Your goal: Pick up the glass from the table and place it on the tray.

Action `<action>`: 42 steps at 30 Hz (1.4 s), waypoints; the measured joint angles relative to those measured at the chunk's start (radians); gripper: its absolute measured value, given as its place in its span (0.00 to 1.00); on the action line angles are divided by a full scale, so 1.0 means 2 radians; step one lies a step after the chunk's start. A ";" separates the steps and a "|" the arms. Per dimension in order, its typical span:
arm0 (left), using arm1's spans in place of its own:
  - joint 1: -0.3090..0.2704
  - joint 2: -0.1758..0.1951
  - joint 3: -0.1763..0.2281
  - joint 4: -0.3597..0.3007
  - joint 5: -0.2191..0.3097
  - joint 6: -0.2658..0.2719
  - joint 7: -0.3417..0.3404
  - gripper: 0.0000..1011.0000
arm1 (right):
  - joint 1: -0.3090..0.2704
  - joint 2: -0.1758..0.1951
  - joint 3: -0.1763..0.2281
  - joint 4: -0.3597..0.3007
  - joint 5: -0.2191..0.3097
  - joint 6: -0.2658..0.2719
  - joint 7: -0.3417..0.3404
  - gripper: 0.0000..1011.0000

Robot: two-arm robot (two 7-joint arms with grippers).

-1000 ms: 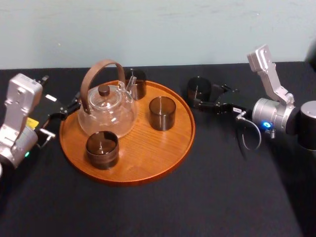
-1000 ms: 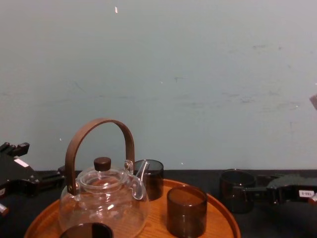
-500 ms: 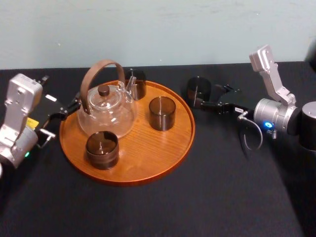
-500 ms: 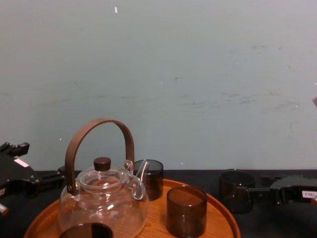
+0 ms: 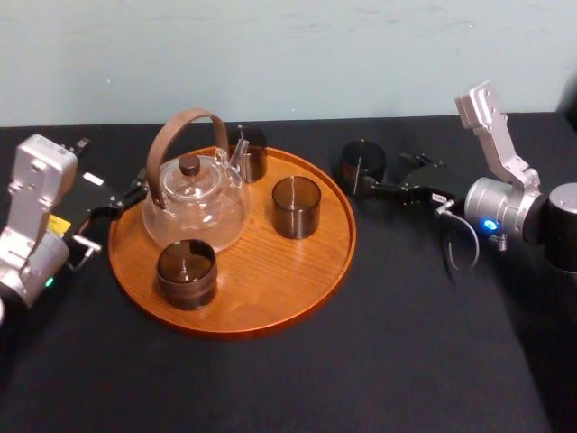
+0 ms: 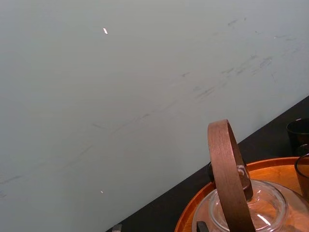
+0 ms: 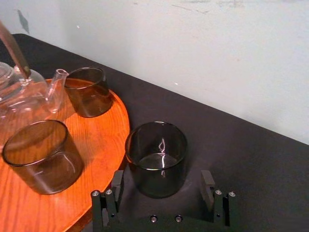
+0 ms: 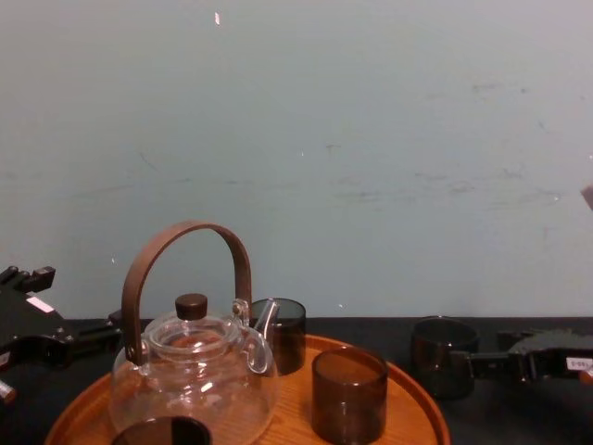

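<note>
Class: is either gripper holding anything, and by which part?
Nothing is held. The right gripper, open, straddles the glass on the table without gripping; the left gripper sits beside the tray.

The tray [image 5: 270, 293] has bare wood across its near right part. A teapot [image 5: 194, 203] fills its far left, with the far cup [image 5: 249, 153], middle cup [image 5: 297, 207] and near cup [image 5: 187, 273] around it. The desk [image 5: 379, 361] right of the tray holds another cup.
</note>
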State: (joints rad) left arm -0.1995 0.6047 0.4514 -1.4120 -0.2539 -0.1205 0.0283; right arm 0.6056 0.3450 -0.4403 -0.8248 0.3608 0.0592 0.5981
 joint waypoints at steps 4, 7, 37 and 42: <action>0.000 0.000 0.000 0.000 0.000 0.000 0.000 0.99 | 0.007 -0.006 0.000 0.012 -0.007 0.000 -0.006 0.99; 0.000 0.000 0.000 0.000 0.000 0.000 0.000 0.99 | 0.010 -0.010 0.001 0.018 -0.010 0.000 -0.009 0.99; 0.000 0.000 0.000 0.000 0.000 0.000 0.000 0.99 | 0.033 -0.040 0.002 0.057 -0.037 -0.008 0.004 0.99; 0.000 0.000 0.000 0.000 0.000 0.000 0.000 0.99 | 0.040 -0.045 0.004 0.069 -0.039 -0.012 0.004 0.99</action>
State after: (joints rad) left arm -0.1996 0.6047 0.4514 -1.4120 -0.2539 -0.1206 0.0283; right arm 0.6848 0.2556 -0.4321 -0.6874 0.2837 0.0360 0.6070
